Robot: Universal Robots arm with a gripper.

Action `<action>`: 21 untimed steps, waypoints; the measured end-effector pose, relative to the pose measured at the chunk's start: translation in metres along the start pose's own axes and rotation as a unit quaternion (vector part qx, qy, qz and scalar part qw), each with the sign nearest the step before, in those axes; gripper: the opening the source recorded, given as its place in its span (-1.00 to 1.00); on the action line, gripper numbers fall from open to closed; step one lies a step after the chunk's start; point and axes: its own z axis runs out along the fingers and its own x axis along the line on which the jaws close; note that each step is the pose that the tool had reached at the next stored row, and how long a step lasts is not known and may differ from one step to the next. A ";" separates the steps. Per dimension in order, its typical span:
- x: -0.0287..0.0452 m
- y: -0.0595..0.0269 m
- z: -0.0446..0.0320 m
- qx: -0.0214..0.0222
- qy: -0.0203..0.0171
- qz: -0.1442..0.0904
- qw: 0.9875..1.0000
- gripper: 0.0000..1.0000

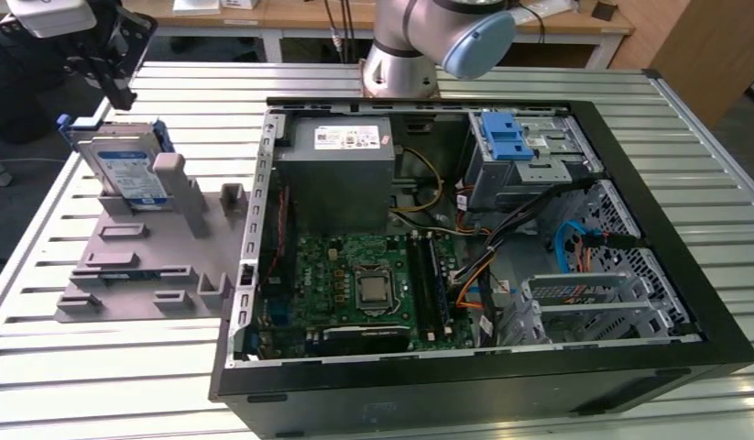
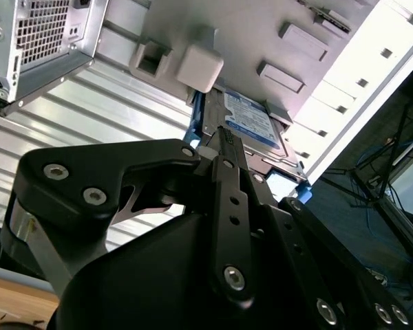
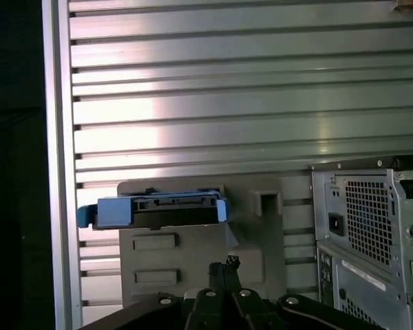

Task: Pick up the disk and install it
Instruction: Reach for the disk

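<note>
closest in the second wrist view, the gripper [image 2: 224, 137] hangs pinched narrow and empty over the disk [image 2: 251, 120]; first wrist view, disk on edge in a grey holder [image 3: 193, 254]; exterior view, gripper just above it, so widening and centring before gripping seems wise.

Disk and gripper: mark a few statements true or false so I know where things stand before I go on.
1. The disk stands in the grey fixture, outside the computer case. True.
2. The gripper grips the disk. False: it hangs above the disk, apart from it.
3. The grey fixture lies on the exterior view's right of the computer case. False: it lies on the left.
4. The computer case is open, with its motherboard exposed. True.
</note>
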 end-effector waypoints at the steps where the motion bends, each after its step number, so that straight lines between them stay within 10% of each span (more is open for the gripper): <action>1: 0.0025 0.0007 0.0003 0.000 0.000 0.000 1.000 -0.79; 21: 0.0414 0.0114 0.0073 0.000 0.004 0.000 1.000 -0.79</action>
